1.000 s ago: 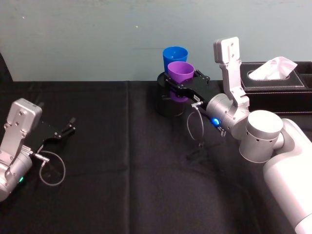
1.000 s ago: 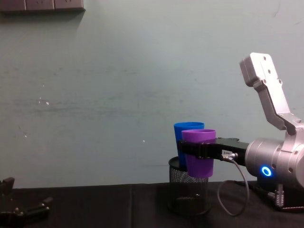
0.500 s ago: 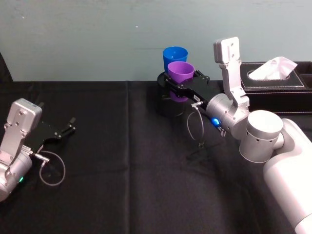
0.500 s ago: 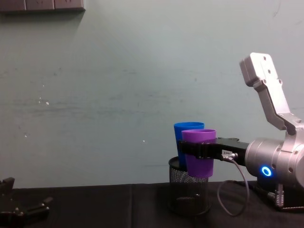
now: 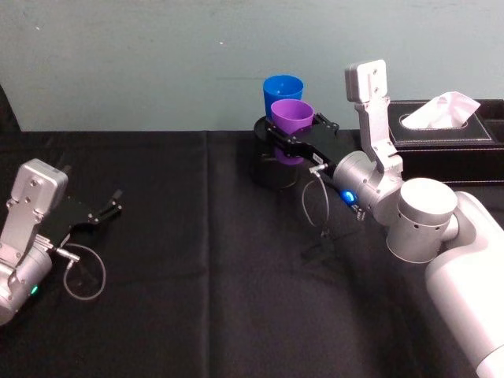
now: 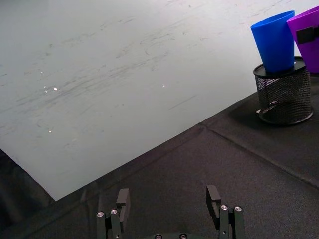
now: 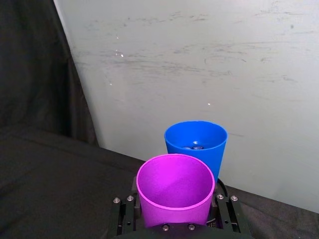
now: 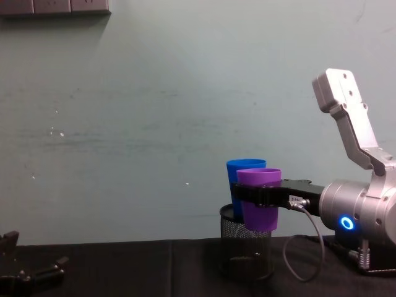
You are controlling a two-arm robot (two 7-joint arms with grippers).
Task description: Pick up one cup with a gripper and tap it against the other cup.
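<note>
Little has changed over the last second. The right tool [image 5: 293,131] stays clamped on the purple tumbler [image 5: 291,116], its black fingers [image 8: 260,195] pressed across the cup's middle. It holds the cup upright and off the tabletop [image 5: 197,276], just above centre of the head view. Compared with a second ago, the cup sits in the same place in that view. In the chest view it has not shifted.

The blue tumbler [image 5: 282,88] stands on the upturned black wire-mesh pen holder [image 5: 272,175], directly behind the purple one. In the right wrist view the purple rim [image 7: 174,194] overlaps the blue wall [image 7: 197,144]. Whether the two touch cannot be told.

The left tool [image 5: 110,206] rests low at the left edge of the head view with its fingers [image 6: 123,199] spread apart, just as before. A tissue box [image 5: 449,130] sits at the upper right.
</note>
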